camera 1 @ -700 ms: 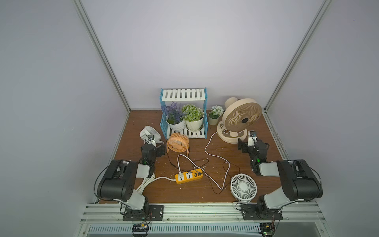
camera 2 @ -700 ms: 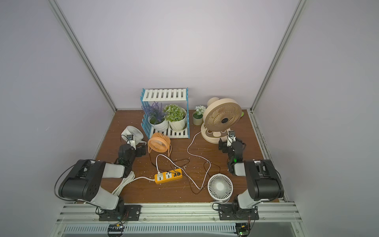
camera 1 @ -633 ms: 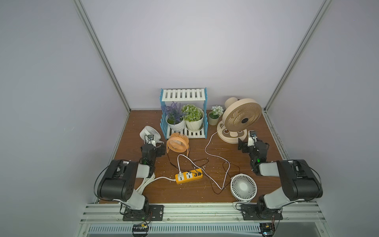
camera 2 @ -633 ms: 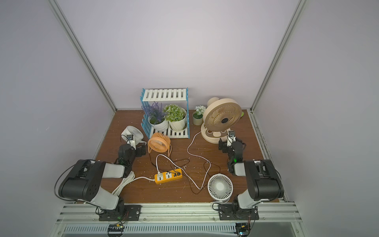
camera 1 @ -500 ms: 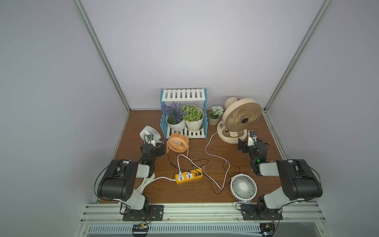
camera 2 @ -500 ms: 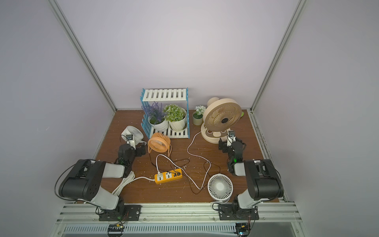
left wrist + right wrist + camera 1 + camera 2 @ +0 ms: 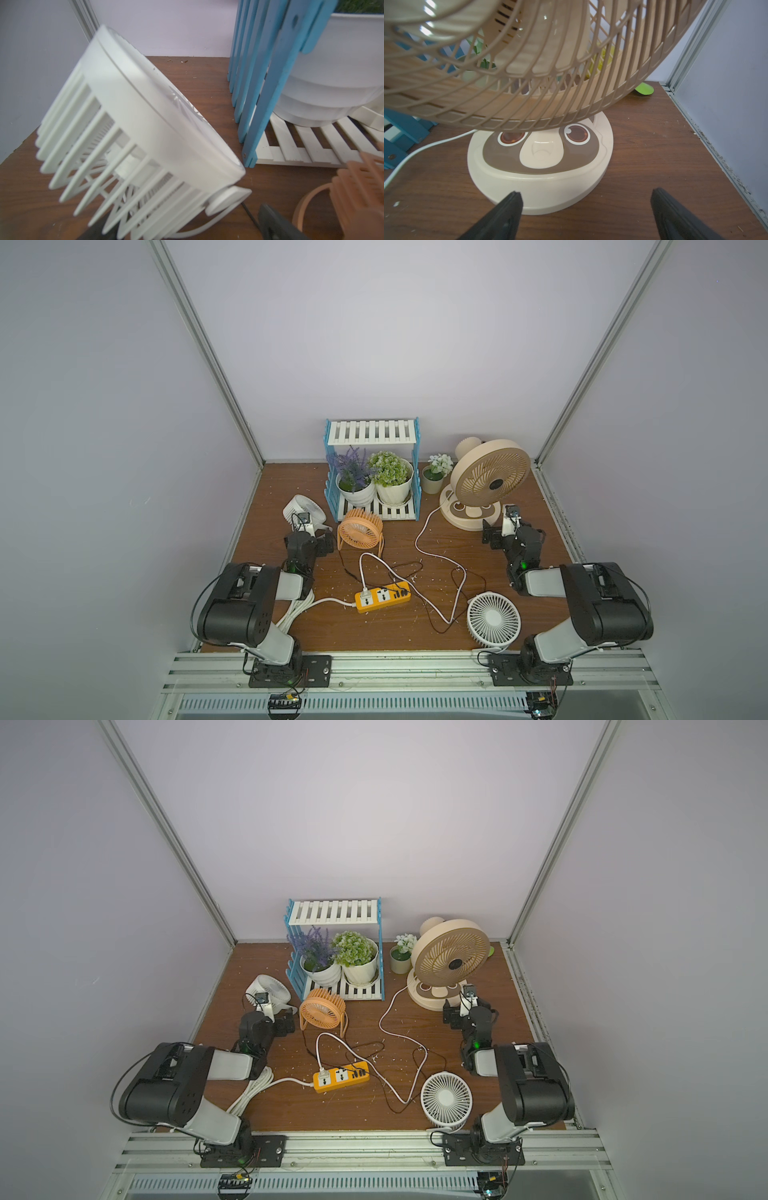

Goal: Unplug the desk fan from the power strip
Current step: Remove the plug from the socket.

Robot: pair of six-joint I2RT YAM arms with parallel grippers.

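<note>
Brown wood-grain tabletop [image 7: 374, 630], walled on three sides in pale lilac. Contents as seen from the floor, claws first.

1. Right gripper [image 7: 587, 192]: black jaws spread wide with nothing between them. It sits low over the table, just short of the round base of the beige desk fan [image 7: 492, 483]. The base bears a brown animal face with two round eyes, and the grille head stands upright above it.
2. Left gripper [image 7: 307, 537]: jaws likewise wide apart, clamped on nothing that I can see. One black finger [image 7: 276, 224] shows plainly in the wrist view; the other is mostly hidden behind the cage of the small white fan [image 7: 145, 128], which stands tilted just ahead of it.
3. Orange fan [image 7: 360, 528]: on a wire stand, just beside the left gripper and in front of the rack.
4. Blue-and-white slatted rack [image 7: 372, 435]: at the back. Its lower shelf holds a purple plant [image 7: 351, 466] and a green plant [image 7: 390, 468], each in a white pot. A small flower pot [image 7: 434, 477] stands between the rack and the beige desk fan.
5. Power strip [image 7: 382, 597]: orange-yellow, flat on the table near the front, between the two arms and well apart from both grippers. A white plug [image 7: 365, 594] is seated in the socket at the end nearer the left arm. Its thin white cable [image 7: 416, 536] loops across the table to the beige desk fan's base. Thin black leads sit in the USB ports. A thick white cord [image 7: 328, 600] runs off toward the left arm's base.
6. White round fan [image 7: 493, 617]: grille turned upward, front right, near the right arm's base.
</note>
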